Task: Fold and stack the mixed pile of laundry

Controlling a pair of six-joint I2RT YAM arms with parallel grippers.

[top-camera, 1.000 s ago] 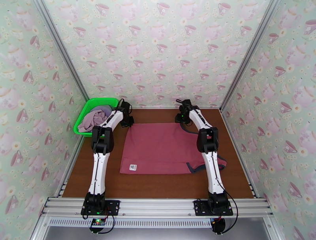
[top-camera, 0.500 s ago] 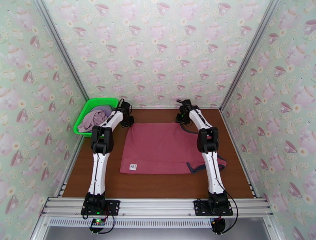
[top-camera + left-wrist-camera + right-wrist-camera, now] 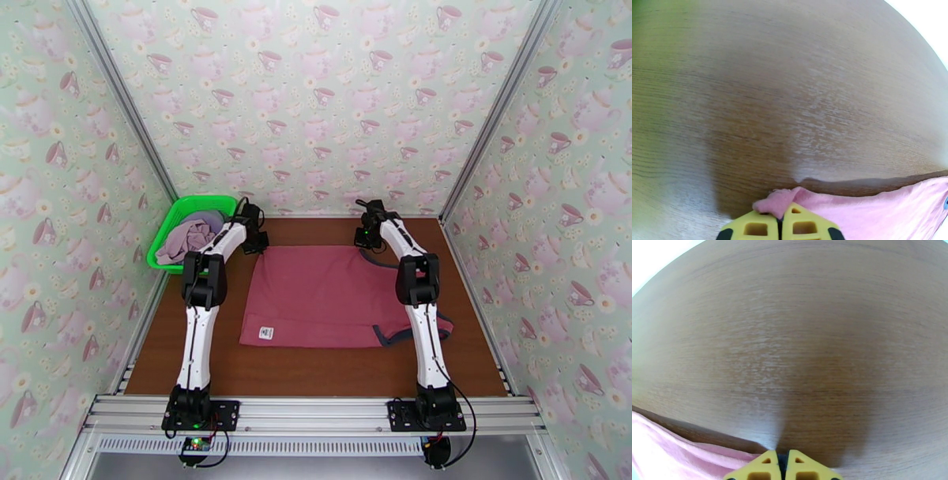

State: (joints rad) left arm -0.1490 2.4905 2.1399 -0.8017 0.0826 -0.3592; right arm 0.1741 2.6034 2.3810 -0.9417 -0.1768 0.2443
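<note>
Red tank top (image 3: 324, 296) lies flat on the bench (image 3: 474, 347); left gripper (image 3: 780, 221) and right gripper (image 3: 783, 467) clench its far corners, the right just nudged toward three o'clock, likely tautening it for folding.

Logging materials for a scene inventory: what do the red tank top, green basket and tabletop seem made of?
Red tank top: soft matte knit cloth, perhaps cotton; it lies limp and wrinkles. Green basket: bright, smooth-rimmed, probably plastic. Tabletop: brown wood grain with slight sheen, wood or laminate.
</note>
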